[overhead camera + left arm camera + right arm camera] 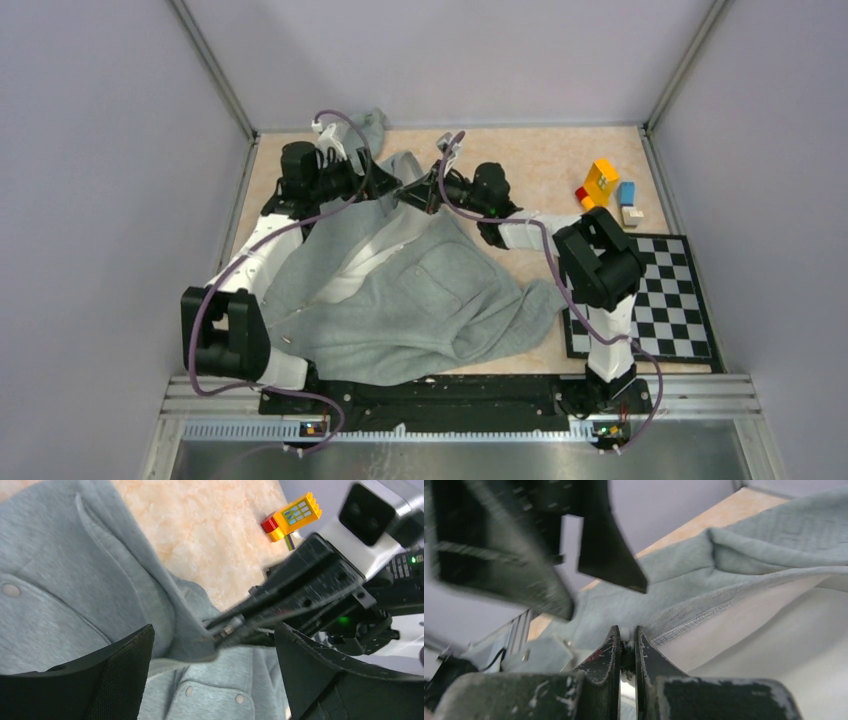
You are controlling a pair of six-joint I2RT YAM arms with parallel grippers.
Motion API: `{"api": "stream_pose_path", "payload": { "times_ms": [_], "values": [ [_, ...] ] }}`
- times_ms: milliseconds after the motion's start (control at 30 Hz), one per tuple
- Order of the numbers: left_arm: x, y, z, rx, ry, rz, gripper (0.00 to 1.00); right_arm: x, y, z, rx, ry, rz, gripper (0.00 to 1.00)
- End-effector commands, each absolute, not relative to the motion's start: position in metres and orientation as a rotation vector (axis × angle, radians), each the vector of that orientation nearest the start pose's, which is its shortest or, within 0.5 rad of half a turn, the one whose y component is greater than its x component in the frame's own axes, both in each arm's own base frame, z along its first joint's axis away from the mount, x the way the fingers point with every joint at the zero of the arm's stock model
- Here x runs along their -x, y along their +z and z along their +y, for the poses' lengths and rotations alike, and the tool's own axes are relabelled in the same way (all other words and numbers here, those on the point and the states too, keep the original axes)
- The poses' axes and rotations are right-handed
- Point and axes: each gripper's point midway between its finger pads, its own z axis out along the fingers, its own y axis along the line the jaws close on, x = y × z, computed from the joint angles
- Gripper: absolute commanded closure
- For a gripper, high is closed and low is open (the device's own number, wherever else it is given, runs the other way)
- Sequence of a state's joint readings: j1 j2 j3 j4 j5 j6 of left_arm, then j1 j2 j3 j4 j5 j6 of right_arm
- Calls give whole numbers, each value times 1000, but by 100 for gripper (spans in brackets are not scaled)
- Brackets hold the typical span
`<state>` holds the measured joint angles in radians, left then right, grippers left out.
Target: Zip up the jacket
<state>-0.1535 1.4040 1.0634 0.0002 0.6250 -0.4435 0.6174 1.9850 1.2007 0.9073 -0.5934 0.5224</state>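
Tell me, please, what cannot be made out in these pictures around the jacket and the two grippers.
- Top view: the spot where the left gripper and the right gripper meet over the jacket is too small to read.
- Right wrist view: the right gripper's shut fingers hide most of the pale bit they pinch at the jacket's edge.
- Right wrist view: the left gripper is motion-blurred.
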Motion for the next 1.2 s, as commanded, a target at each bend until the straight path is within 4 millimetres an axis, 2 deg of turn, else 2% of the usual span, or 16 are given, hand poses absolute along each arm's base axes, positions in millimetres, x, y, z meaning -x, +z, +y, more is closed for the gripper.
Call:
{"api": "stream_pose_path", "payload": {
  "times_ms": [0, 100, 267, 333, 467, 567, 600, 667, 700, 833, 933, 1033, 1067, 1133, 1167],
  "values": [
    [-394, 269, -178, -83, -1204, 1942, 9, -354, 222, 419, 863, 1403, 1337, 100],
    [-408, 243, -173, 4, -1164, 2069, 10, -351, 213, 420, 908, 1409, 1344, 100],
    [-413, 207, -179, 32, -1217, 2174, 12, -350, 201, 423, 942, 1423, 1363, 100],
    [-412, 196, -184, 26, -1235, 2209, 13, -350, 199, 422, 939, 1417, 1365, 100],
    [-413, 170, -188, -6, -1155, 2274, 11, -351, 197, 423, 937, 1420, 1369, 100],
    [-406, 160, -196, -50, -1176, 2296, 13, -349, 197, 423, 937, 1427, 1369, 100],
    [-403, 154, -198, -54, -1171, 2310, 16, -349, 197, 423, 937, 1425, 1370, 100],
    [-398, 159, -205, -70, -1238, 2288, 24, -349, 196, 423, 942, 1421, 1380, 100],
    [-396, 162, -207, -81, -1262, 2274, 31, -349, 195, 423, 941, 1415, 1387, 100],
    [-395, 159, -198, -75, -1172, 2294, 60, -351, 189, 412, 875, 1337, 1434, 100],
    [-391, 164, -199, -75, -1181, 2276, 79, -367, 181, 399, 737, 1222, 1533, 88],
    [-392, 165, -195, -63, -1145, 2281, 100, -387, 161, 378, 542, 1000, 1710, 77],
    [-391, 167, -194, -61, -1143, 2279, 100, -393, 154, 368, 476, 892, 1770, 74],
    [-390, 174, -196, -63, -1156, 2257, 100, -390, 144, 356, 402, 730, 1849, 67],
    [-389, 176, -196, -63, -1156, 2248, 100, -389, 140, 348, 358, 635, 1877, 61]
  ]
}}
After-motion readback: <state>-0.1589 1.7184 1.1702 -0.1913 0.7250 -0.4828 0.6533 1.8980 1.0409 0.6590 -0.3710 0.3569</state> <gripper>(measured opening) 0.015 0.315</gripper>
